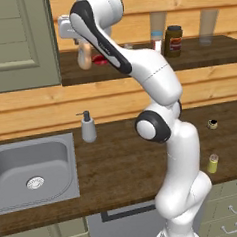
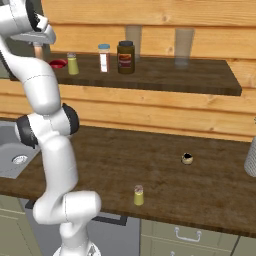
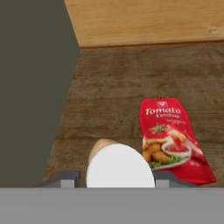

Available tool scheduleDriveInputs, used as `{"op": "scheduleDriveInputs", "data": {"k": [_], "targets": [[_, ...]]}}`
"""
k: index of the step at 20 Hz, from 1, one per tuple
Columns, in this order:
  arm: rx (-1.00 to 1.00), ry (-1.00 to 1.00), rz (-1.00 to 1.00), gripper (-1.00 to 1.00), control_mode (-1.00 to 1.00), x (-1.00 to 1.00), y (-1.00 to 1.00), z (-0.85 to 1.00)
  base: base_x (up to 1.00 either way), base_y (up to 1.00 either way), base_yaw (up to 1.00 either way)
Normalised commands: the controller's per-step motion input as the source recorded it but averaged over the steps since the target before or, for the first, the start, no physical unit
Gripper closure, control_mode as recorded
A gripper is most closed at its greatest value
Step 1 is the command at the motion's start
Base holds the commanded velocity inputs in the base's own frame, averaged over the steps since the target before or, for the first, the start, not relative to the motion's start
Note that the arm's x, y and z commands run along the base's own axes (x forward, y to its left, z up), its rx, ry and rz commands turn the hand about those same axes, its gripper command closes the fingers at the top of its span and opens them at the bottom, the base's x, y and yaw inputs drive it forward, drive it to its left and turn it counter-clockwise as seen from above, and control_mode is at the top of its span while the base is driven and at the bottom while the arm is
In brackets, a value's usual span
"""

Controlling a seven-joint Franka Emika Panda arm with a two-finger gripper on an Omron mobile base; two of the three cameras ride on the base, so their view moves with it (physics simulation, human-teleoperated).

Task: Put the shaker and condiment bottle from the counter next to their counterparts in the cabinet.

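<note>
From the left base view, the gripper (image 1: 80,43) is up at the left end of the cabinet (image 1: 196,60) shelf, and the peach-tan condiment bottle (image 1: 84,57) hangs beneath it, low over the shelf beside a red item (image 1: 100,60). One shaker (image 1: 213,163) stands on the counter (image 1: 119,165), near its front edge at the right, untouched.

From the right base view, the counterpart shaker (image 2: 73,63) stands on the shelf just right of the red item (image 2: 58,63), while the counter's shaker (image 2: 138,195) waits below, well apart from the arm.

In the hand view, the bottle's white cap (image 3: 120,167) sits between the finger tips, so the jaws appear closed on it, with a red tomato ketchup packet (image 3: 173,138) just to its right (the red counterpart).

My judgement: the bottle's placement is nearly complete, release pending; the shaker's trip is still entirely left.
</note>
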Motion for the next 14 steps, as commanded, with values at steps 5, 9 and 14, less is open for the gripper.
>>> {"op": "scheduleDriveInputs", "data": {"k": [5, 9, 14], "targets": [[0.00, 0.16, 0.00, -1.00, -1.00, 0.40, 0.06, 0.10, 0.00, 0.00, 0.00], [-0.01, 0.17, 0.00, -1.00, -1.00, 0.27, 0.14, 0.46, 0.00, 0.00, 0.00], [-0.01, 0.17, 0.00, -1.00, -1.00, 0.02, 0.13, 0.51, 0.00, 0.00, 0.00]]}}
